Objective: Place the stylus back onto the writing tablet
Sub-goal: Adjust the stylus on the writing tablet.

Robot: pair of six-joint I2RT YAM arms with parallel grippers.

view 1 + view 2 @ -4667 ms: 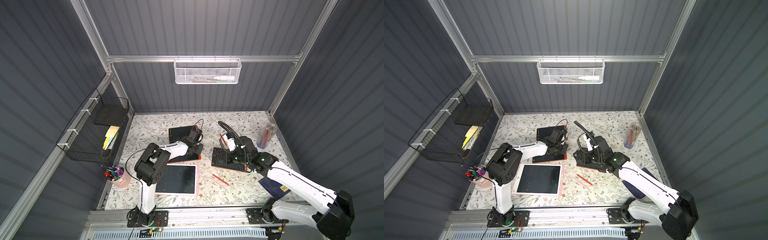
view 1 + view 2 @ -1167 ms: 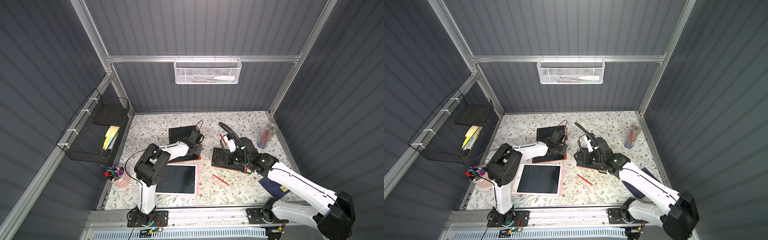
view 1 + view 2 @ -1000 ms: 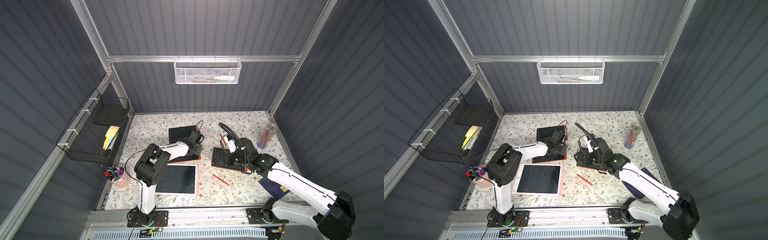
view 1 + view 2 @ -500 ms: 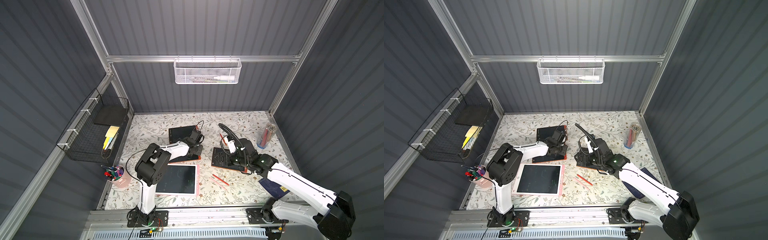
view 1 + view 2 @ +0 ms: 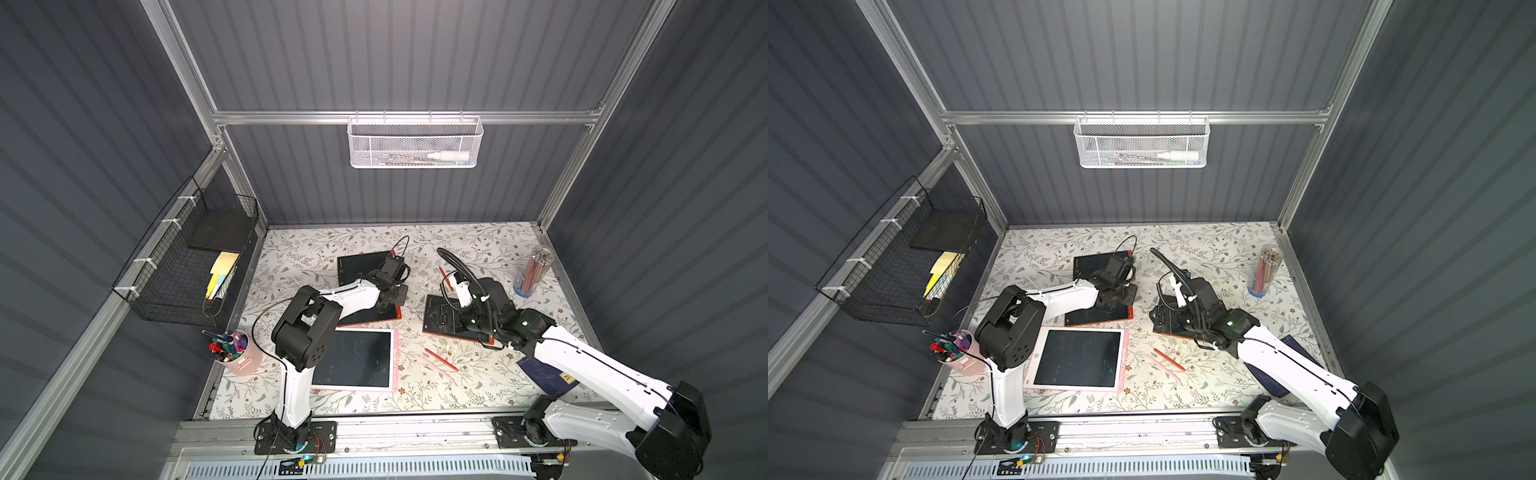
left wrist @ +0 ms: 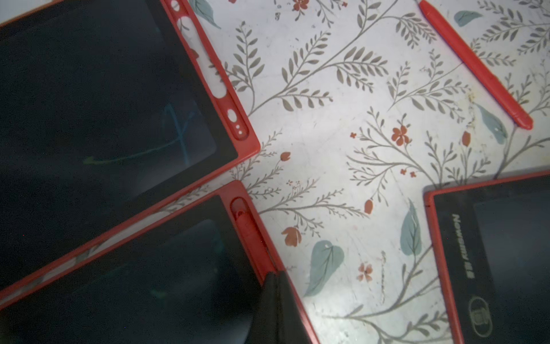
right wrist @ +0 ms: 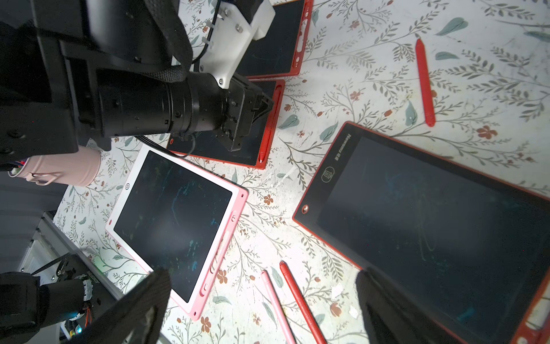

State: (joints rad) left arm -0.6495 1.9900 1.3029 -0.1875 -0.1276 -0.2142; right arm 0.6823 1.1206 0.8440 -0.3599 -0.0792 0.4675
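Observation:
A red stylus lies in the side slot of a red-framed writing tablet. My left gripper is shut, its tips resting on that stylus; the right wrist view shows the same contact, with my left gripper on the stylus. A second red tablet behind it has a bare slot. Loose on the table lie a red stylus, another red stylus and a pink stylus. My right gripper hangs open and holds nothing, above those two, beside a larger red tablet.
A pink tablet lies near the front. A pink cup of markers stands at the front left and a clear tube of pencils at the back right. A dark notebook lies under my right arm. Wire baskets hang on the walls.

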